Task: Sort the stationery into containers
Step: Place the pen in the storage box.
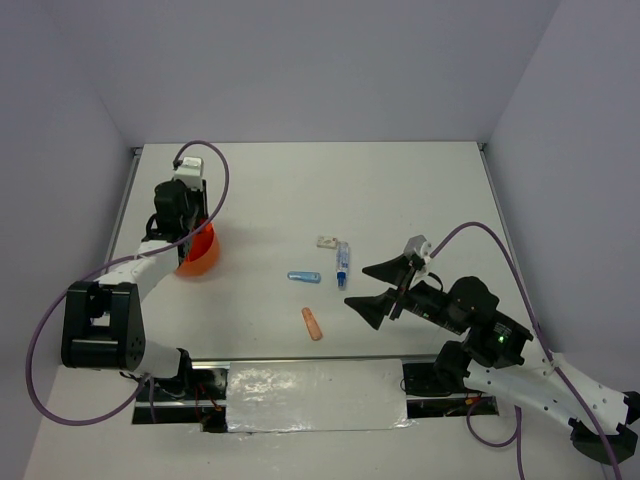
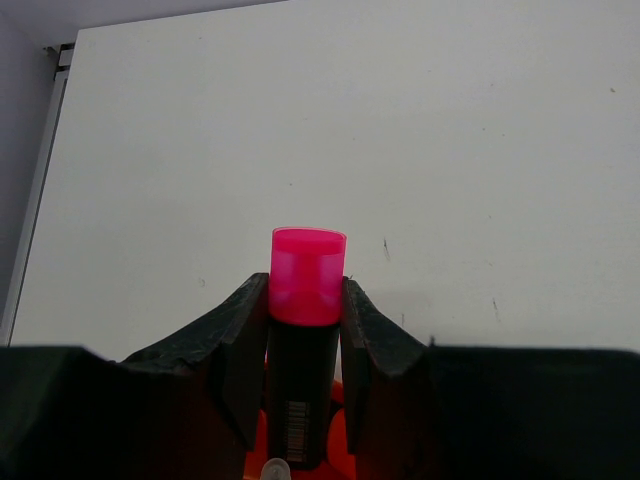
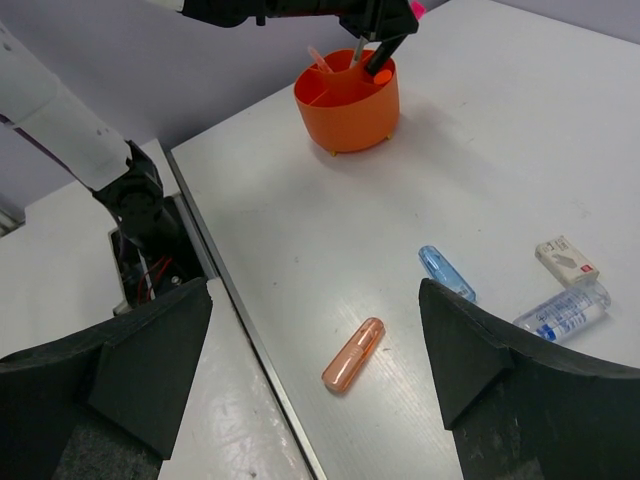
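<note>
My left gripper [image 2: 305, 290] is shut on a black highlighter with a pink cap [image 2: 308, 275], held just above the round orange tub [image 2: 352, 440]. In the top view that gripper [image 1: 186, 215] hangs over the tub [image 1: 200, 256] at the table's left. The right wrist view shows the tub [image 3: 345, 105] divided inside, with thin pens and an orange cap standing in it. My right gripper [image 3: 315, 300] is open to the right of the peach eraser [image 3: 354, 355]. Beyond it lie a small blue marker [image 3: 446, 273], a clear blue marker [image 3: 562, 314] and a white block [image 3: 566, 260].
On the table's middle lie the eraser [image 1: 312, 323], the blue markers [image 1: 303, 277] and the white block [image 1: 326, 241], left of my right gripper [image 1: 385, 290]. A shiny foil strip [image 1: 315, 395] runs along the near edge between the arm bases. Grey walls close in the table.
</note>
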